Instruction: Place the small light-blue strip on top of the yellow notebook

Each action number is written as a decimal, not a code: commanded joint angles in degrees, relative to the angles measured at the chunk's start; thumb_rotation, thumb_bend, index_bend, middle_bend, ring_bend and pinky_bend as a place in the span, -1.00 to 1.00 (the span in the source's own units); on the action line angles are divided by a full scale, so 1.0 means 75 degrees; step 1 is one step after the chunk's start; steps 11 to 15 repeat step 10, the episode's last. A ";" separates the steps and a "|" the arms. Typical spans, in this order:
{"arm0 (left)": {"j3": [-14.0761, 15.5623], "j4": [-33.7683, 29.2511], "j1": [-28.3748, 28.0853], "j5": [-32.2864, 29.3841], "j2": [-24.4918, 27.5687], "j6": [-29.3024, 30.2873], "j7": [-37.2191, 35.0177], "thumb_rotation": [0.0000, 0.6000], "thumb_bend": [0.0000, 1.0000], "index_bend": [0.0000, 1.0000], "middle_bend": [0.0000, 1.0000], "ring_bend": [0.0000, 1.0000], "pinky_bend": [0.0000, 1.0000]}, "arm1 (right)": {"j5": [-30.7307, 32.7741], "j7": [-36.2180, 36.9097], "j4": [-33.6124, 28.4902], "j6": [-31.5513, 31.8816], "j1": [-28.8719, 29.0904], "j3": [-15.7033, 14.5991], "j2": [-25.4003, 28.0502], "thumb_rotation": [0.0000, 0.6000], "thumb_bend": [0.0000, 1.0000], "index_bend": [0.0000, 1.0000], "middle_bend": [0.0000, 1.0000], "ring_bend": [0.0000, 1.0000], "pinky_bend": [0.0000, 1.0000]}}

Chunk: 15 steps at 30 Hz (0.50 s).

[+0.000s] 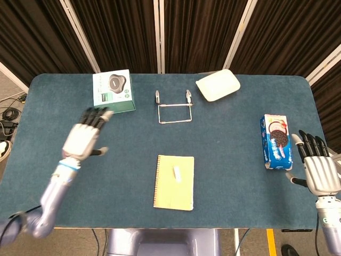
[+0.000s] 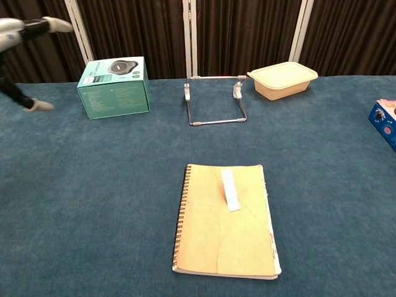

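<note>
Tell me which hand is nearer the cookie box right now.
The right hand. It hovers open just beside the cookie box, toward the table's near right edge. The left hand is open far across the table, near the green box.

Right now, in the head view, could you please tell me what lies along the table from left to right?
Left hand → green box → yellow notebook with the light-blue strip on it → white container → blue cookie box → right hand.
</note>
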 commanded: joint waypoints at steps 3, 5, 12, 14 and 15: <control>0.0974 -0.0816 0.1486 0.0373 0.0940 0.1163 -0.0233 1.00 -1.00 -1.00 -1.00 -1.00 -1.00 | -0.0045 -0.0156 -0.0072 0.0118 -0.0043 -0.0007 -0.0045 1.00 -1.00 -1.00 -1.00 -1.00 -1.00; 0.1144 -0.0887 0.1770 0.0542 0.1088 0.1350 -0.0339 1.00 -1.00 -1.00 -1.00 -1.00 -1.00 | -0.0095 -0.0206 -0.0053 0.0159 -0.0056 -0.0026 -0.0067 1.00 -1.00 -1.00 -1.00 -1.00 -1.00; 0.1254 -0.0901 0.2147 0.0957 0.1228 0.1614 -0.0548 1.00 -1.00 -1.00 -1.00 -1.00 -1.00 | -0.0185 -0.0266 -0.0032 0.0240 -0.0079 -0.0045 -0.0111 1.00 -1.00 -1.00 -1.00 -1.00 -1.00; 0.1254 -0.0901 0.2147 0.0957 0.1228 0.1614 -0.0548 1.00 -1.00 -1.00 -1.00 -1.00 -1.00 | -0.0185 -0.0266 -0.0032 0.0240 -0.0079 -0.0045 -0.0111 1.00 -1.00 -1.00 -1.00 -1.00 -1.00; 0.1254 -0.0901 0.2147 0.0957 0.1228 0.1614 -0.0548 1.00 -1.00 -1.00 -1.00 -1.00 -1.00 | -0.0185 -0.0266 -0.0032 0.0240 -0.0079 -0.0045 -0.0111 1.00 -1.00 -1.00 -1.00 -1.00 -1.00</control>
